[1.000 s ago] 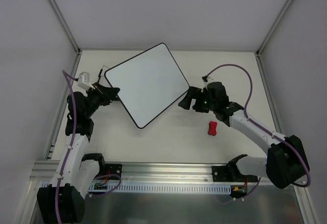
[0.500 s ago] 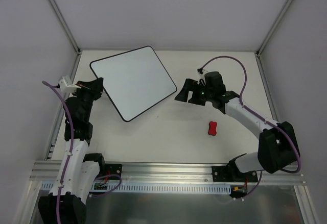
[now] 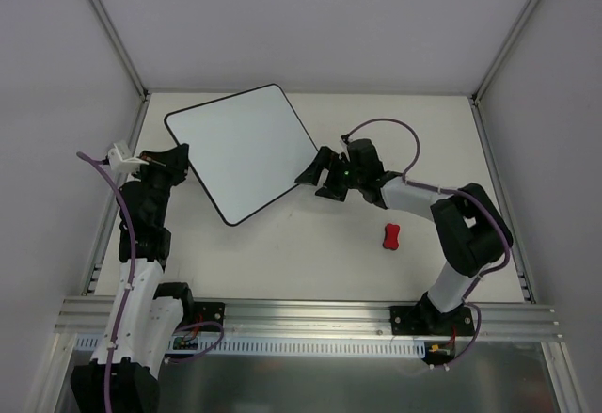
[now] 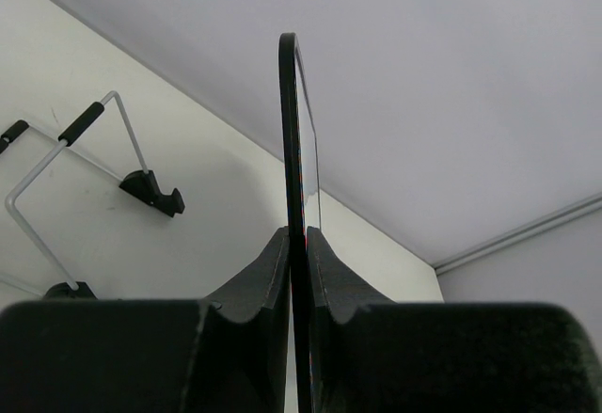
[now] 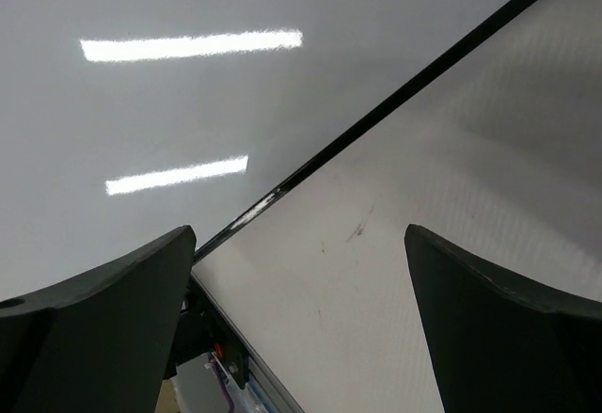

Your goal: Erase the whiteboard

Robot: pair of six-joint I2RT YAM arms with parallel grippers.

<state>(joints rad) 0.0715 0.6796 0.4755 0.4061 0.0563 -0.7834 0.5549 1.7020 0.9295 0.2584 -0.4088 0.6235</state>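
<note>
The whiteboard (image 3: 243, 154) sits toward the back left of the counter (image 3: 310, 262), its white face clean. The left end effector (image 3: 179, 161) is clamped on the board's left edge; its wrist view shows the rim edge-on, pinched between both fingers (image 4: 273, 272). The right end effector (image 3: 315, 170) is spread wide right at the board's right edge. A red eraser (image 3: 392, 236) lies well apart, nearer the right arm.

Large flat white black-bordered whiteboard (image 3: 246, 154) blocks rear left; small red bone-shaped eraser (image 3: 392, 236) lies well apart on open cream tabletop (image 3: 310, 253)
</note>
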